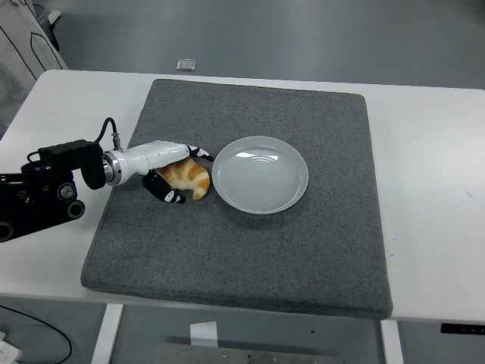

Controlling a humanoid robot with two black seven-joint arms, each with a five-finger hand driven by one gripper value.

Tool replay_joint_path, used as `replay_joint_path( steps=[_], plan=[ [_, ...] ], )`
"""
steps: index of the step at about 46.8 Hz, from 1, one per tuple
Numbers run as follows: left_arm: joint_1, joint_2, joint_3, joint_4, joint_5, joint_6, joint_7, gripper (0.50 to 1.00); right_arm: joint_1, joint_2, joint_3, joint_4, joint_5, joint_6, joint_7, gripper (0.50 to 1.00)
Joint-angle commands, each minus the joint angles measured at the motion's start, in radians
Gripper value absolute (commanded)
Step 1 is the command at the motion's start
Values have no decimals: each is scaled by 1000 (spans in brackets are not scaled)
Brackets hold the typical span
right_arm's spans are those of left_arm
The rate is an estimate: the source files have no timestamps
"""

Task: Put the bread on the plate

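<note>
The left hand curls around the bread, which lies on the grey mat just left of the empty plate; lifting and placing remain.

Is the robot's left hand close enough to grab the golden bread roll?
Probably yes: the left hand already curls around the golden bread roll on the grey mat, nothing between them.

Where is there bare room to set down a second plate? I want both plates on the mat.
The grey mat is bare in front of and right of the white plate, and behind it. Crowded: left of the plate, where the left hand closes around the bread.
</note>
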Motion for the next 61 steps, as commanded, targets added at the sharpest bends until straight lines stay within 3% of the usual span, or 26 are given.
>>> replay_joint_path(
  steps=[1,16,21,24,34,40,45,61],
  plan=[
    [0,0,0,-2,0,-1,0,834,1,0,-2,0,0,0,-1,932],
    [0,2,2,-3,27,-2,-2,799,1,0,0,0,0,0,0,932],
    [-5,7,2,-5,27,-6,-2,776,1,0,0,0,0,0,-1,932],
    [-10,10,0,-5,27,-6,-3,735,1,0,0,0,0,0,-1,932],
    [-20,16,0,-6,29,-9,-9,698,-1,0,0,0,0,0,-1,932],
    [-31,23,-3,-6,30,-9,-11,613,-1,0,0,0,0,0,-1,932],
    [-43,31,-3,-9,32,-12,-14,500,-1,0,0,0,0,0,-1,932],
    [-95,56,-12,-24,34,-12,-15,500,-1,0,0,0,0,0,0,932]
  ],
)
